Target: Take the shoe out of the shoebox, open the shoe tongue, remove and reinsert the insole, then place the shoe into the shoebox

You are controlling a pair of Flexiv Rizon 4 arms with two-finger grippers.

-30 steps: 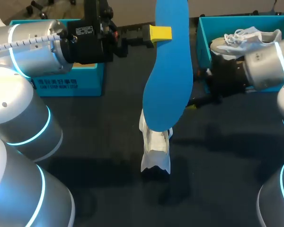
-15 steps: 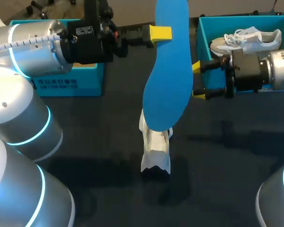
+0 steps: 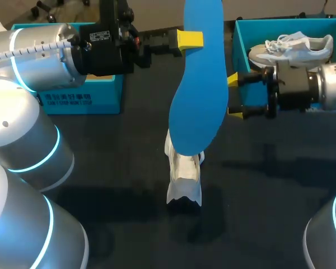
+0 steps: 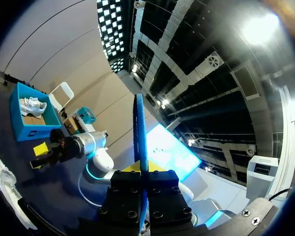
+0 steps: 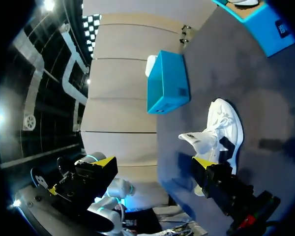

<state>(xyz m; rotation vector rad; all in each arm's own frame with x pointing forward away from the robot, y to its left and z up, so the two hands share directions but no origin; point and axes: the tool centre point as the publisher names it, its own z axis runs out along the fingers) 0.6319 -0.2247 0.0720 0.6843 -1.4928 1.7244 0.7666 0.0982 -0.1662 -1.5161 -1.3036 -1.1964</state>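
A dark table (image 3: 257, 224). At its far right, a blue box (image 3: 242, 45) holds a second shoe (image 3: 291, 47). The long blue insole (image 3: 199, 89) stands upright in the air mid-table, clamped near its top by my left gripper (image 3: 190, 40). Under it the white shoe (image 3: 183, 174) lies on the table, tongue folded out. My right gripper (image 3: 233, 96) hangs wide open well below the insole

The blue insole (image 3: 199, 84), pinched in the left claw (image 3: 191, 39), hangs upright over the white shoe (image 3: 183, 175) and bars the way to it from above and behind. The right claw (image 3: 233, 95), fingers apart, sits well below the insole, with the shoebox (image 3: 238, 53) wall close behind. Bare counter (image 3: 112, 168) flanks the shoe on both sides.
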